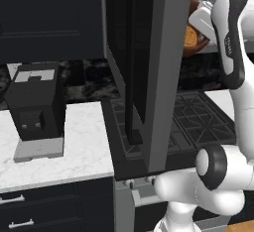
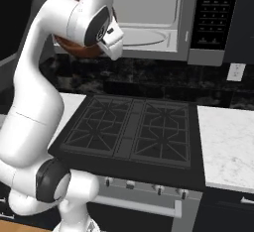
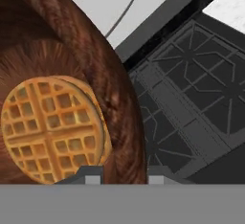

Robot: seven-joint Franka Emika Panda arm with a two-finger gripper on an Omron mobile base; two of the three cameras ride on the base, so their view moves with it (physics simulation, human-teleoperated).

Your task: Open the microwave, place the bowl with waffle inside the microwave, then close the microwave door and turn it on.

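Driving this one remotely, and right now the small reddish-brown round bowl (image 3: 72, 70) is up in the air at the mouth of the wide grey-framed microwave (image 2: 163, 18), just in front of its pale cavity and above the black gas stovetop (image 2: 134, 132). The gripper (image 3: 119, 177) is narrowed on the bowl's rim, one finger tip inside and one outside, so it's carrying it by the wall.

Handling-wise I'd guess the bowl is stiff and fairly light, maybe a bit slick at that rim pinch, so I'd keep it level. The golden round waffles (image 3: 52, 127) just sit loose inside and would slide or tip out if the bowl tilts. The rim looks like the only sensible place to hold it.

Count: one bowl, two waffles, one microwave, one large black glass microwave door (image 1: 144, 62) swung open, one boxy black coffee machine (image 1: 35, 109) on the white marble counter (image 1: 79, 151).
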